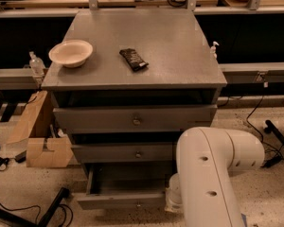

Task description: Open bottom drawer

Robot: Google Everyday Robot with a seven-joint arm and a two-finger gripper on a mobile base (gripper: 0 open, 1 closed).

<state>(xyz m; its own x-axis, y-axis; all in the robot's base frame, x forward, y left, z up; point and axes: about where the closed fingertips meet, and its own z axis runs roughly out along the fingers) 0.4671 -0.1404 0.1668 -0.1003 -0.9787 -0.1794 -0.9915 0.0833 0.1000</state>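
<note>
The gripper (173, 198) sits low at the right end of the bottom drawer (113, 200), almost wholly hidden behind the broad white arm (208, 174). Only a pale end part shows, so I cannot tell whether its jaws are spread or pressed together, or whether it touches the drawer front. The bottom drawer stands pulled out from the cabinet, its grey tray exposed and its slim front panel nearest the floor. Above it the middle drawer (123, 152) and the taller top drawer (132, 119) are each set a little forward, with a dark gap over each. On the grey cabinet top (170, 41) rest a pale bowl (70, 52) at the left and a dark packet (133, 59) near the middle, well apart. A cardboard box (40, 138) stands on the floor left of the cabinet.
</note>
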